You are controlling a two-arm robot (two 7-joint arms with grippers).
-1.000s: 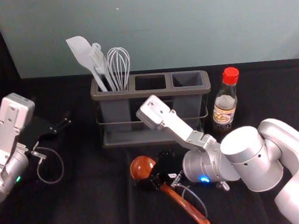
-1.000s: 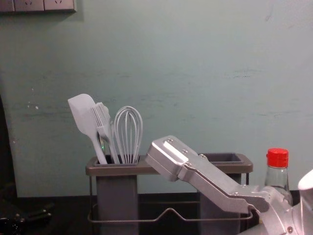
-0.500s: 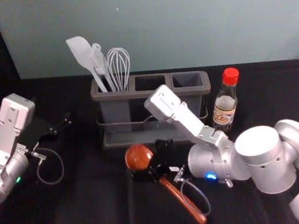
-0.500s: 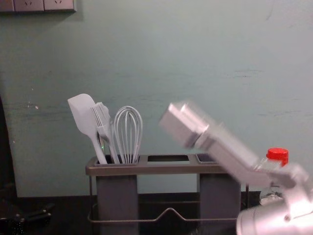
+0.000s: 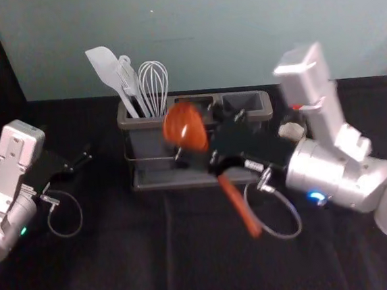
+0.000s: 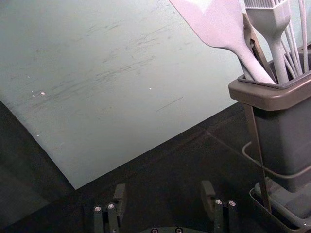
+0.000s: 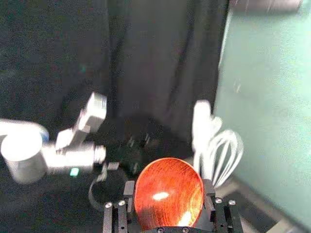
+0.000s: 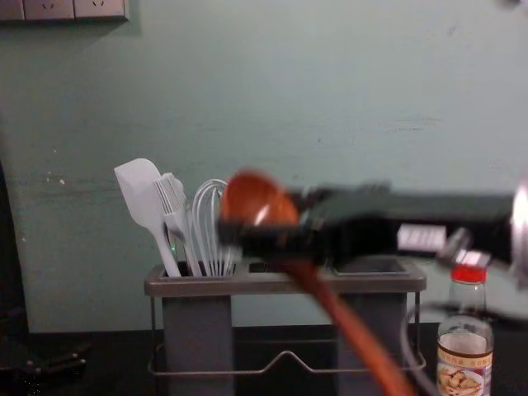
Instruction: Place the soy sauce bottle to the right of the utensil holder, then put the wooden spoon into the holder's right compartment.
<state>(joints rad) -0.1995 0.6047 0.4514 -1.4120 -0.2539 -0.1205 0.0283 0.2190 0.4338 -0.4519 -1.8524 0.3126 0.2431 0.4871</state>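
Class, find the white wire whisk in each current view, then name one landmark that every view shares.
Head view: whisk left of centre, in the leftmost compartment.
Chest view: left of centre, its edge behind the reddish-brown wooden spoon.
Left wrist view: wires beside the white brush, past the open left claw.
Right wrist view: beyond the spoon in the right claw.
Shared landmark: brown-rimmed gray utensil holder.

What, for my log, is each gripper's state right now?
Left gripper: open, holding nothing.
Right gripper: closed, holding the spoon by its bowl end.
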